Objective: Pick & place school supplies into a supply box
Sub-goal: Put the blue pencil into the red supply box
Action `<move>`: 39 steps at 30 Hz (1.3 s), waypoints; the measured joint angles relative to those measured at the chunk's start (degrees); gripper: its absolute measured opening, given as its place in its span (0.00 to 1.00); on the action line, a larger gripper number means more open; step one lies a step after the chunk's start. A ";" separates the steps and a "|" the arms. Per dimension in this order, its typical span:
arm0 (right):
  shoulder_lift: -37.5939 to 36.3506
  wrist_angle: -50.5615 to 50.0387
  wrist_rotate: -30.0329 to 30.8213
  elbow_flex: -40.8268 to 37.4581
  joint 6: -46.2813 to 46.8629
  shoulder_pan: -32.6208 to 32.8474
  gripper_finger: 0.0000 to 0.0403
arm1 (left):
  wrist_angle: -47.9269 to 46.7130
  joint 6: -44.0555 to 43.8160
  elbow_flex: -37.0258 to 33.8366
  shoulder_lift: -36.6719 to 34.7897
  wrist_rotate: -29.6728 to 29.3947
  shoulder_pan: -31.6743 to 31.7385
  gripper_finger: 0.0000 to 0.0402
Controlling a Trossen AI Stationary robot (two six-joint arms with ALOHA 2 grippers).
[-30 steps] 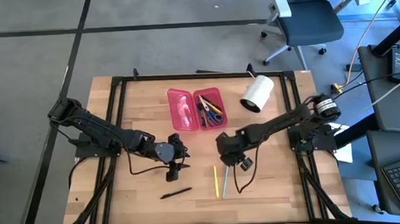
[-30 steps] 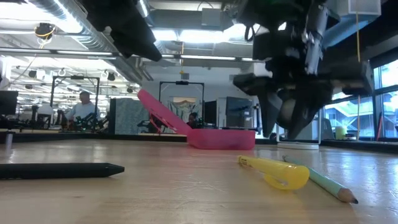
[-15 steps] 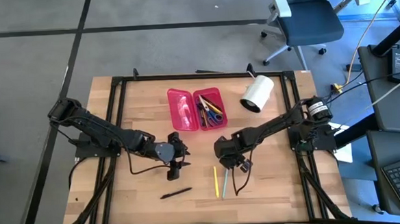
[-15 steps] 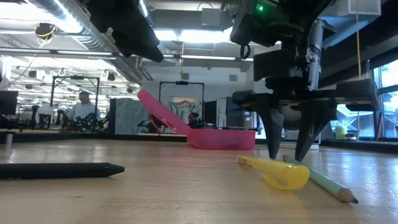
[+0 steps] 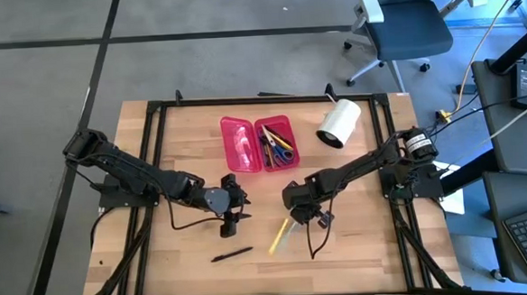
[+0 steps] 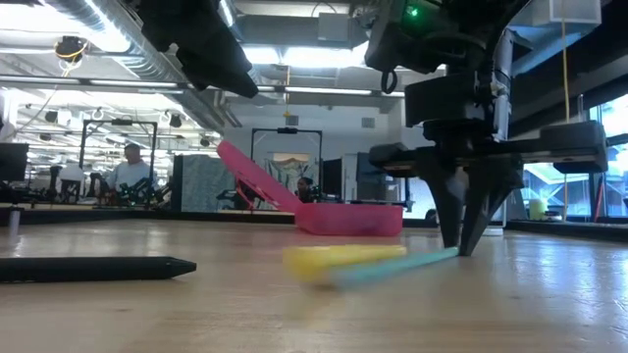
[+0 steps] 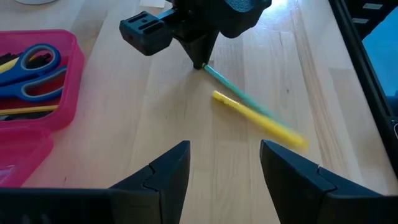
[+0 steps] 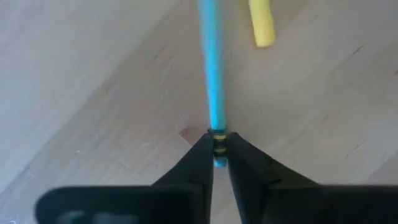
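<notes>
Grey floor (image 5: pixel 43 87), office chair (image 5: pixel 406 23) behind wood table (image 5: pixel 182 143); ceiling lights (image 6: pixel 294 54), windows (image 6: pixel 613 162) at rt.

An open-plan lab: exposed ceiling ducts (image 6: pixel 108 39), office chair (image 5: pixel 408 27), a seated person (image 6: pixel 128 172) at far desks.

a red-pink translucent supply box (image 5: pixel 259 143) lies open on the wooden table, its two halves side by side. one half holds blue-handled scissors (image 7: pixel 28 62) and several pens. nearer the front edge lie a yellow pen (image 7: pixel 261 119) and a thin green pencil (image 7: pixel 239 98), close together and slanted, the pencil's end pinched between dark fingertips. a black pen (image 5: pixel 231 254) lies apart from them.
</notes>
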 joint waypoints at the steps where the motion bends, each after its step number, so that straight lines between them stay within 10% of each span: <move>1: 0.00 -0.12 0.01 0.00 0.00 0.00 0.12 | 0.00 0.00 0.00 0.00 0.00 -0.02 0.46; 39: -16.17 -11.26 -1.52 -0.44 22.01 -4.05 0.06 | -0.02 -2.25 0.00 0.00 5.49 0.00 0.46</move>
